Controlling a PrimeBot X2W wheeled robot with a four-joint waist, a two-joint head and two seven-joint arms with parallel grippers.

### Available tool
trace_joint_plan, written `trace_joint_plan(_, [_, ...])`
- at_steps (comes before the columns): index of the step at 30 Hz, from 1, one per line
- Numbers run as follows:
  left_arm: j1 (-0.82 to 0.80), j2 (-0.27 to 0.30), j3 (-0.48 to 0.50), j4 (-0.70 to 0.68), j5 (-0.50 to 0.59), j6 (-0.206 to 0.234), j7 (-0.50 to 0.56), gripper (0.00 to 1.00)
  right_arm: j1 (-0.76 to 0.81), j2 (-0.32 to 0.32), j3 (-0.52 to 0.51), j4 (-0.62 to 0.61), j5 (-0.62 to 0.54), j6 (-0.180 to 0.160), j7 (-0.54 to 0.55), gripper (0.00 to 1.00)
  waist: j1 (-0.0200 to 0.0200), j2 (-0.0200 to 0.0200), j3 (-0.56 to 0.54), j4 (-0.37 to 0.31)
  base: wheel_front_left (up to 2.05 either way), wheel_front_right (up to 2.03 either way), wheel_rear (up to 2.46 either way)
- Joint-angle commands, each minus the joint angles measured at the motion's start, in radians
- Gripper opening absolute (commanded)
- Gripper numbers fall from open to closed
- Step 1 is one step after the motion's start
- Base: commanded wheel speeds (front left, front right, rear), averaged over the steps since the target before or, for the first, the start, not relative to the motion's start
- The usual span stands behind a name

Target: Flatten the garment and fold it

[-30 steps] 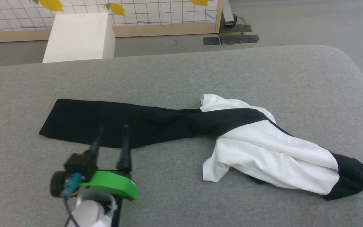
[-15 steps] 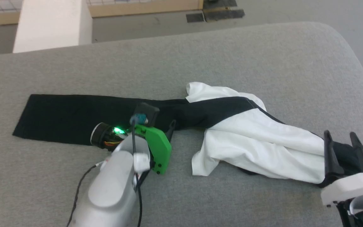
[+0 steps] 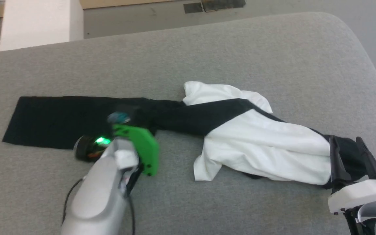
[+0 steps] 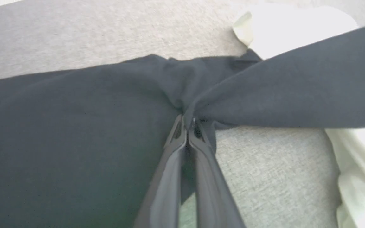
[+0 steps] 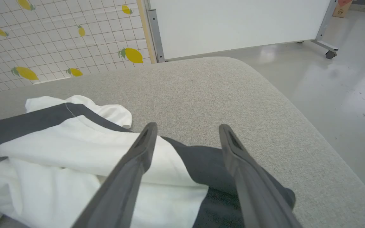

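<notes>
1. Left wrist view: the left gripper (image 4: 187,122) is clamped tight, its fingertips pinching a bunched fold of the garment (image 4: 74,126) at its black sleeve, on the grey cushion (image 4: 265,164).
2. Right wrist view: the right gripper (image 5: 188,126) is spread wide and grips nothing. Its fingers straddle the other black sleeve; contact is unclear.
3. Head view: the garment lies across the cushion, one sleeve stretched flat leftward and the white body crumpled right of centre.
</notes>
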Motion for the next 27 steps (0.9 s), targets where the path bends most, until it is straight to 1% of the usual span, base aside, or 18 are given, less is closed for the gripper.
trace_joint_plan(1, [0.039, 0.023, 0.031, -0.026, -0.015, 0.029, -0.047, 0.0, -0.005, -0.001, -0.006, -0.004, 0.0, -0.001, -0.002, 1.0, -0.0001, 0.0107, -0.039, 0.044, 0.0, 0.0, 0.0])
trace_joint_plan(4, [0.115, 0.047, 0.114, -0.093, -0.047, 0.093, -0.129, 0.0, 0.003, -0.001, -0.013, -0.017, -0.009, -0.001, 0.007, 1.0, -0.0001, 0.0107, -0.067, 0.085, 0.0, 0.0, 0.0])
trace_joint_plan(7, [0.193, 0.072, 0.184, -0.154, -0.075, 0.142, -0.16, 0.0, 0.01, -0.001, -0.011, -0.029, -0.014, -0.001, 0.02, 1.0, -0.0001, 0.0107, -0.089, 0.123, 0.0, 0.0, 0.0])
trace_joint_plan(14, [0.393, 0.11, 0.299, -0.261, -0.117, 0.24, -0.139, 0.0, 0.027, -0.001, 0.001, -0.046, -0.016, -0.001, 0.052, 1.0, -0.0001, 0.0107, -0.118, 0.197, 0.0, 0.0, 0.0])
trace_joint_plan(16, [0.436, 0.099, 0.318, -0.272, -0.139, 0.256, -0.118, 0.0, 0.031, -0.001, 0.004, -0.049, -0.019, -0.001, 0.063, 1.0, -0.0001, 0.0107, -0.121, 0.211, 0.0, 0.0, 0.0])
trace_joint_plan(17, [0.45, 0.092, 0.321, -0.28, -0.152, 0.253, -0.116, 0.0, 0.034, -0.001, 0.007, -0.05, -0.021, -0.001, 0.07, 1.0, -0.0001, 0.0107, -0.123, 0.216, 0.0, 0.0, 0.0])
trace_joint_plan(18, [0.463, 0.085, 0.32, -0.291, -0.162, 0.243, -0.126, 0.67, 0.036, -0.001, 0.013, -0.053, -0.023, -0.001, 0.077, 1.0, -0.0001, 0.0107, -0.124, 0.222, 0.0, 0.0, 0.0])
trace_joint_plan(19, [0.471, 0.08, 0.318, -0.298, -0.17, 0.231, -0.139, 1.0, 0.037, -0.001, 0.018, -0.056, -0.027, -0.001, 0.082, 1.0, -0.0001, 0.0107, -0.124, 0.226, 0.0, 0.0, 0.0])
trace_joint_plan(21, [0.482, 0.069, 0.313, -0.317, -0.183, 0.2, -0.189, 1.0, 0.036, -0.001, 0.03, -0.064, -0.039, -0.001, 0.089, 1.0, -0.0001, 0.0107, -0.126, 0.236, 0.0, 0.0, 0.0])
trace_joint_plan(24, [0.483, 0.051, 0.309, -0.353, -0.182, 0.161, -0.321, 1.0, 0.022, -0.001, 0.071, -0.073, -0.072, -0.001, 0.105, 1.0, -0.0001, 0.0107, -0.127, 0.252, 0.0, 0.0, 0.0])
trace_joint_plan(27, [0.474, 0.041, 0.285, -0.377, -0.151, 0.133, -0.446, 1.0, -0.009, -0.001, 0.131, -0.074, -0.107, -0.001, 0.131, 1.0, -0.0001, 0.0107, -0.12, 0.269, 0.0, 0.0, 0.0])
